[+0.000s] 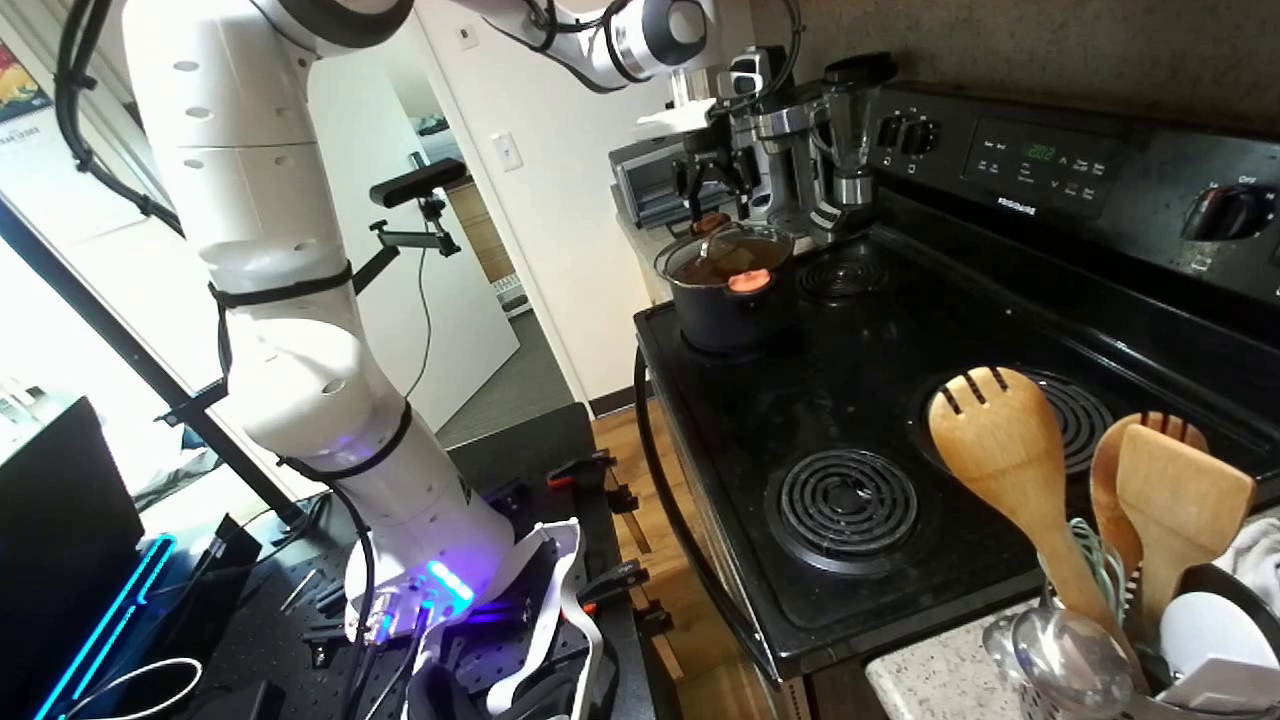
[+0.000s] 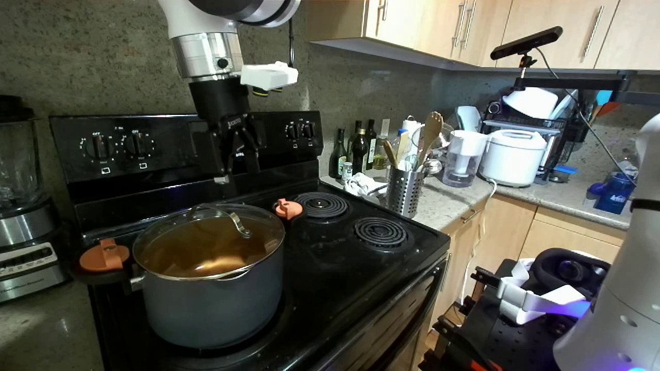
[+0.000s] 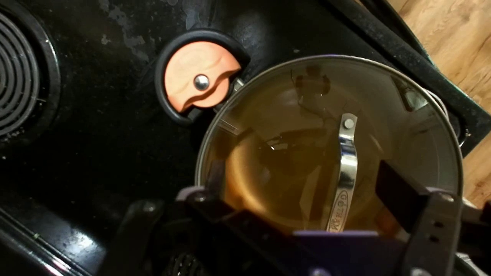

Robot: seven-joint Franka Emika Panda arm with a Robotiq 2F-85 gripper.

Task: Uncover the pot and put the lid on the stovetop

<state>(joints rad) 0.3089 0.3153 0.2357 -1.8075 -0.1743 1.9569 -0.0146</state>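
The pot is dark grey outside with a copper-orange inside and orange-topped handles; it shows in both exterior views [image 1: 727, 318] [image 2: 216, 306]. It stands on the black stovetop [image 1: 850, 390], over a burner at its front corner. The clear glass lid [image 2: 201, 247] sits on the pot, with a metal rim and an arched metal handle [image 3: 347, 165]. My gripper [image 3: 301, 174] is open and empty above the lid, pointing down. In the wrist view the lid's handle runs between the fingers, nearer the right one, and its lower end is hidden. In an exterior view the gripper [image 2: 238, 172] is clearly above the lid.
Coil burners [image 1: 848, 505] show on the stovetop. The control panel [image 1: 1060, 170] rises behind it. A blender [image 1: 850, 150] stands beside the stove near the pot. Wooden utensils [image 1: 1000, 430] stand in a holder at the opposite end, with bottles [image 2: 361, 147] behind.
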